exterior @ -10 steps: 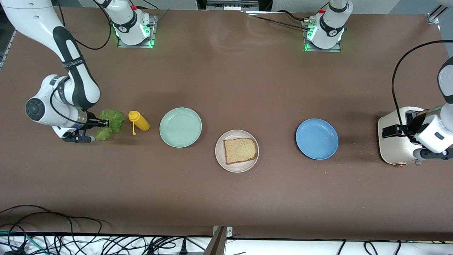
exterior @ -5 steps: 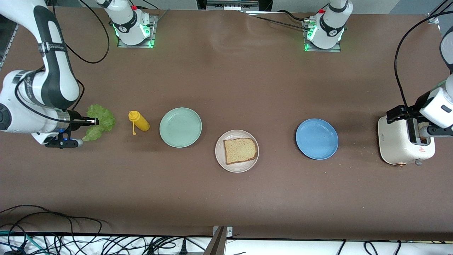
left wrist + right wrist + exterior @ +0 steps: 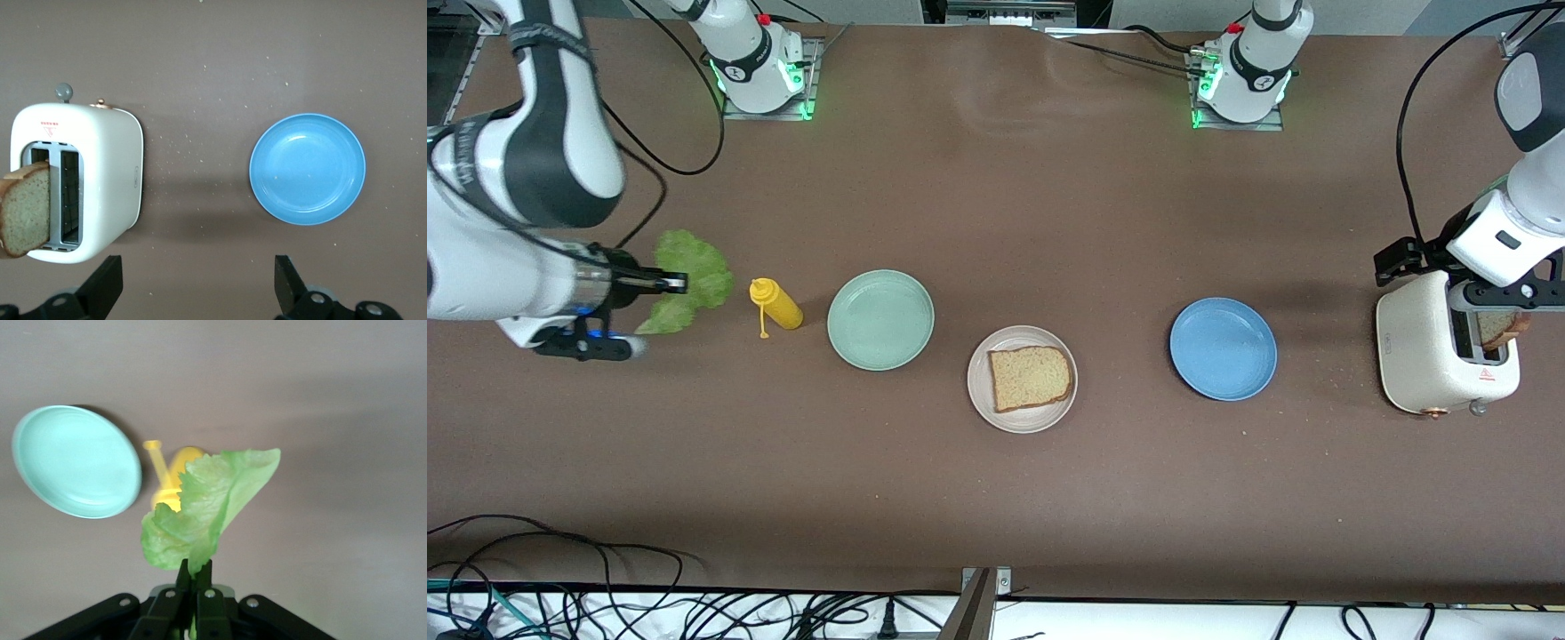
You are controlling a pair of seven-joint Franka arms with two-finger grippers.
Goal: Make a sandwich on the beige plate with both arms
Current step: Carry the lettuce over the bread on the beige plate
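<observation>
Plates first, from the front view: the beige plate [image 3: 1022, 380] sits mid-table, nearest the camera of the three, with one bread slice [image 3: 1030, 377] lying flat in it. The mint-green plate [image 3: 880, 319] toward my right arm's end and the blue plate [image 3: 1223, 348] toward my left arm's end hold nothing. A yellow squeeze bottle [image 3: 776, 306] lies just beside the mint-green plate. My right pincer [image 3: 674, 284] is clamped on the lettuce leaf [image 3: 687, 279], held in the air over the table at my right arm's end. My left pincer [image 3: 1449, 267] hovers over the white toaster [image 3: 1436, 356], partly hidden by my wrist; a second bread slice [image 3: 1500, 327] sticks up out of the toaster's slot.

From my left wrist view, both of my fingers [image 3: 103, 285] stand wide apart with nothing between them. The toaster [image 3: 100, 180] has two slots; the second bread slice [image 3: 25, 212] leans out of one, its edge cut off by the frame. The blue plate [image 3: 307, 168] lies well apart from it.

From my right wrist view, my right pincer [image 3: 193, 577] is pinched shut on the lettuce leaf's [image 3: 200, 507] stem end. The leaf covers much of the squeeze bottle [image 3: 175, 463], and the mint-green plate [image 3: 75, 460] lies beside that.
</observation>
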